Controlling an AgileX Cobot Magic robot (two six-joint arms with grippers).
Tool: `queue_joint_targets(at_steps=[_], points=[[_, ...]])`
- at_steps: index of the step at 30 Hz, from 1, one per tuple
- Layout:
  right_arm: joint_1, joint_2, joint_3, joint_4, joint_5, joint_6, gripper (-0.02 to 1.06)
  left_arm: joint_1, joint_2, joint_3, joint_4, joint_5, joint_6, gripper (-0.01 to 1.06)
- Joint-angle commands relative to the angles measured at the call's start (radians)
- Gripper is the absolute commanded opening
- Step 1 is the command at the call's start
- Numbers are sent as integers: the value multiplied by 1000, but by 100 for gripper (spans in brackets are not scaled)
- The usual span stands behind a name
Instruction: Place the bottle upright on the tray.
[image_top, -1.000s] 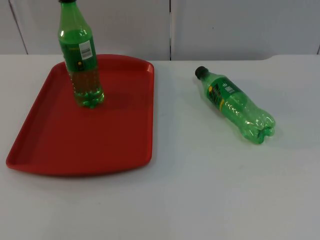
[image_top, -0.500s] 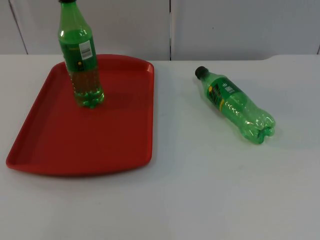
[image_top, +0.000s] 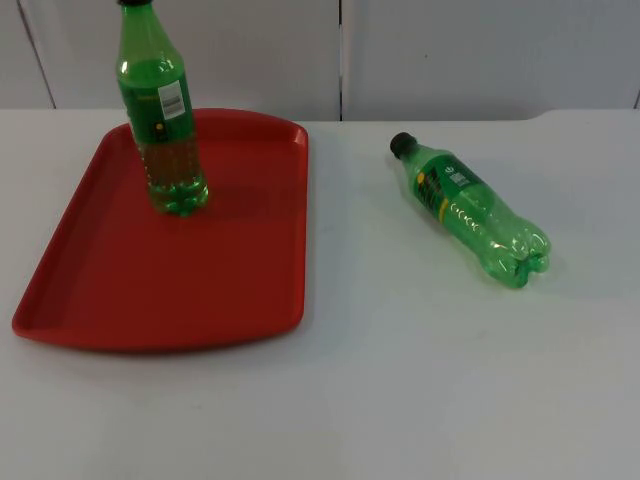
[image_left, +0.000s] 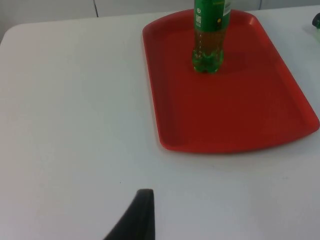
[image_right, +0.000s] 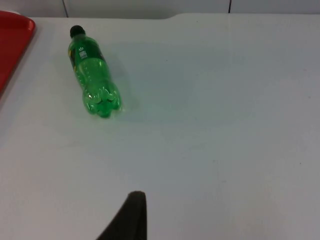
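A green bottle (image_top: 470, 210) with a black cap lies on its side on the white table, right of the red tray (image_top: 200, 280). Its cap points toward the far wall. A second green bottle (image_top: 160, 120) stands upright on the tray's far part. In the left wrist view, my left gripper (image_left: 137, 217) hangs over bare table, well short of the tray (image_left: 235, 110) and the standing bottle (image_left: 210, 35). In the right wrist view, my right gripper (image_right: 127, 217) hovers over the table, far from the lying bottle (image_right: 92, 75). Both arms wait, holding nothing.
The grey partition wall (image_top: 340, 55) closes the table's far side. Wide bare table (image_top: 430, 380) lies in front of the tray and around the lying bottle. The tray's corner (image_right: 12, 45) shows beside that bottle in the right wrist view.
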Motion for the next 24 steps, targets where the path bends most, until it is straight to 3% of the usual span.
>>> queue_joint_targets(at_steps=[1, 24], points=[[-6, -5, 2, 0, -5, 3, 105, 0, -5, 3, -5, 1, -6, 105], [-6, -5, 2, 0, -5, 3, 105, 0, -5, 3, -5, 1, -6, 105]])
